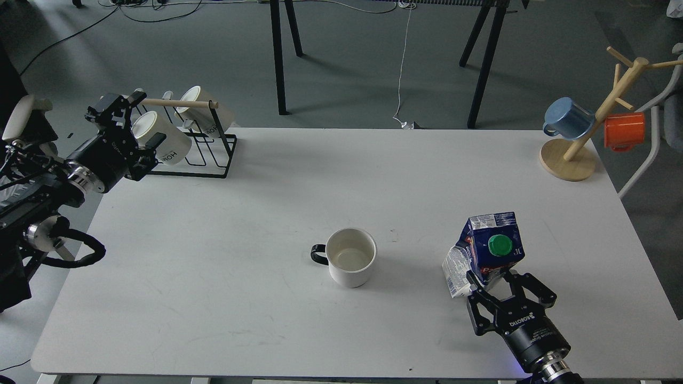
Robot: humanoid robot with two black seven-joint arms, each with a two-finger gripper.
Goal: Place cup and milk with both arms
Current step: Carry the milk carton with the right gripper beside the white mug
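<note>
Fingers of the right gripper [493, 285] stand spread on either side of the milk's [488, 250] base; whether they press it I cannot tell. The milk is right of centre, tilted, its long axis leaning away from the gripper, green cap up. The left gripper [125, 125] sits open and empty by the rack [213, 154] at the far left corner. The cup [350, 257] stands upright mid-table, handle to the left, well apart from that gripper (the right arm is in fact nearer). Judging by this, the left arm must reach right and toward the near edge.
</note>
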